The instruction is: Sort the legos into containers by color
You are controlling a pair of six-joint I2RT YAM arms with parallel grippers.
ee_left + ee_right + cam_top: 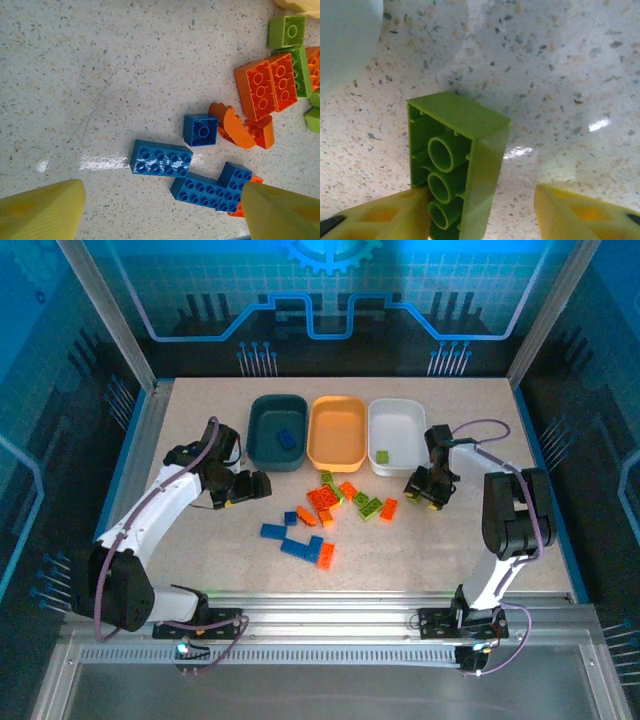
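Note:
Three containers stand in a row at the back: a dark teal tub (pixel 262 440) with a blue brick (pixel 286 437) in it, an orange tub (pixel 318 445), and a white tub (pixel 378 435) holding a green brick (pixel 382 455). Loose legos (pixel 330 505) in blue, orange and green lie mid-table. My left gripper (pixel 245 488) (pixel 162 200) hangs open above the table, left of a flat blue brick (pixel 161 158). My right gripper (pixel 428 495) (pixel 482 200) straddles a lime green brick (pixel 470 145) lying on its side. Its left finger touches the brick's hollow underside; the right finger stands apart.
An L-shaped blue piece (pixel 210 190), a small blue brick (pixel 201 130) and orange bricks (pixel 265 85) lie close together right of my left gripper. The white tub's corner (pixel 345 35) is just beyond the lime brick. Metal frame posts border the table.

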